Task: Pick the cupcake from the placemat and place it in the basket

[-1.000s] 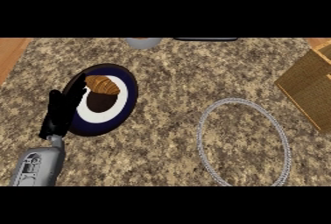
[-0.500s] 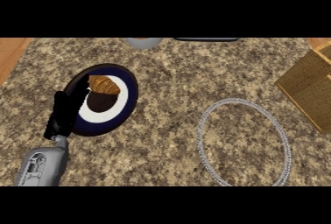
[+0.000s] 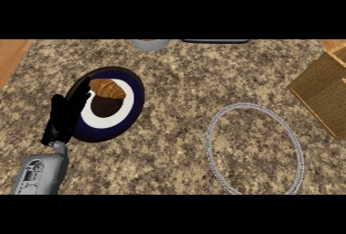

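Black left robot hand (image 3: 65, 116) edges closer across the round dark-blue placemat (image 3: 135, 98), fingers (image 3: 78, 98) straight (nothing gripped yet), nearing the brown cupcake (image 3: 108, 93); the brown woven basket (image 3: 251, 105) waits.

The cupcake (image 3: 108, 88) is brown and ridged and sits on the upper part of the placemat (image 3: 111, 122), a dark blue oval with a white ring and dark centre. The basket (image 3: 209, 137), a brown woven box, lies right of the placemat, well apart.
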{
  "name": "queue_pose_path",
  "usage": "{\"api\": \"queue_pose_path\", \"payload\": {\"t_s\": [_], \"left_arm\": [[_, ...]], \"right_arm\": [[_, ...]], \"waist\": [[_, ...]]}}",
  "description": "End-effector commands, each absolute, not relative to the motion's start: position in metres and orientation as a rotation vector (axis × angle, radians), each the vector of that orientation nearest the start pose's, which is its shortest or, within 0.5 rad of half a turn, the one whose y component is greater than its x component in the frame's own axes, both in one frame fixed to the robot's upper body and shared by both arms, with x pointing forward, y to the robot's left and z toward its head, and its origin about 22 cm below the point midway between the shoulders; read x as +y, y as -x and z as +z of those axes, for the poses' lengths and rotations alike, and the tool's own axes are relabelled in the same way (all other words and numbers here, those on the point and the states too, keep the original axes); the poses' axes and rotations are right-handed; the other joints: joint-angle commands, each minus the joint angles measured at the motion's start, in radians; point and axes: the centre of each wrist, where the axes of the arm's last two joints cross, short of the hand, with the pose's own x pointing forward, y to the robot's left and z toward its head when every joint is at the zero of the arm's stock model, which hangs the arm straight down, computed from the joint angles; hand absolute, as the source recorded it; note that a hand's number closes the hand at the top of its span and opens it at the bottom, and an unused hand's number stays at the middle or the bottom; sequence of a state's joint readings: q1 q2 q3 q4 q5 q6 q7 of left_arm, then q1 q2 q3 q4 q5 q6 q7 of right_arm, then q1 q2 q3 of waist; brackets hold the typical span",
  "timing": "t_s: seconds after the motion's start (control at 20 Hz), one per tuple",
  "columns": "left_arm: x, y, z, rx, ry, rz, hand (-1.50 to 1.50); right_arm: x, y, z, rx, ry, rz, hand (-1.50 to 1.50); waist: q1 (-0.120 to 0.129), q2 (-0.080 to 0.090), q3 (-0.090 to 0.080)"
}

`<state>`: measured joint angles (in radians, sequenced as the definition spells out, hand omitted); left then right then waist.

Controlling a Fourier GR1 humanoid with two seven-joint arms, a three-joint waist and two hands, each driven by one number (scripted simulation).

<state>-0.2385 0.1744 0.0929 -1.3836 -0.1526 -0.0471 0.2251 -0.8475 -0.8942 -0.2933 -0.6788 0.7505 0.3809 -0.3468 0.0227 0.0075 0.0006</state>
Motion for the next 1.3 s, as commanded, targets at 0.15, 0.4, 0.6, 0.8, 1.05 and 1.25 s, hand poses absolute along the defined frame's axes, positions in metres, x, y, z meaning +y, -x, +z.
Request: {"api": "queue_pose_path", "payload": {"t_s": [0.15, 0.4, 0.6, 0.8, 1.05, 1.25], "left_arm": [[0.295, -0.306, 0.034, -1.374, -0.246, -0.233, 0.00], [0.270, -0.307, 0.034, -1.370, -0.245, -0.207, 0.00], [0.263, -0.292, 0.023, -1.367, -0.258, -0.245, 0.00], [0.254, -0.308, 0.039, -1.381, -0.235, -0.234, 0.00], [0.266, -0.298, 0.028, -1.381, -0.239, -0.218, 0.00], [0.262, -0.307, 0.023, -1.358, -0.253, -0.237, 0.00]], "right_arm": [[-0.478, -0.381, 0.221, -1.390, 0.807, 0.744, -1.50], [-0.498, -0.367, 0.200, -1.527, 0.800, 0.642, -1.50], [-0.505, -0.363, 0.192, -1.602, 0.816, 0.462, -1.50], [-0.519, -0.354, 0.213, -1.658, 0.895, 0.250, -1.50], [-0.579, -0.293, 0.229, -1.572, 0.862, 0.116, -1.50], [-0.600, -0.264, 0.244, -1.523, 0.866, 0.085, -1.50]], "waist": [[0.016, 0.006, 0.001], [0.002, 0.002, 0.001], [0.003, -0.001, 0.001], [0.006, 0.003, 0.002], [0.005, 0.005, 0.003], [0.003, 0.014, 0.004]]}}
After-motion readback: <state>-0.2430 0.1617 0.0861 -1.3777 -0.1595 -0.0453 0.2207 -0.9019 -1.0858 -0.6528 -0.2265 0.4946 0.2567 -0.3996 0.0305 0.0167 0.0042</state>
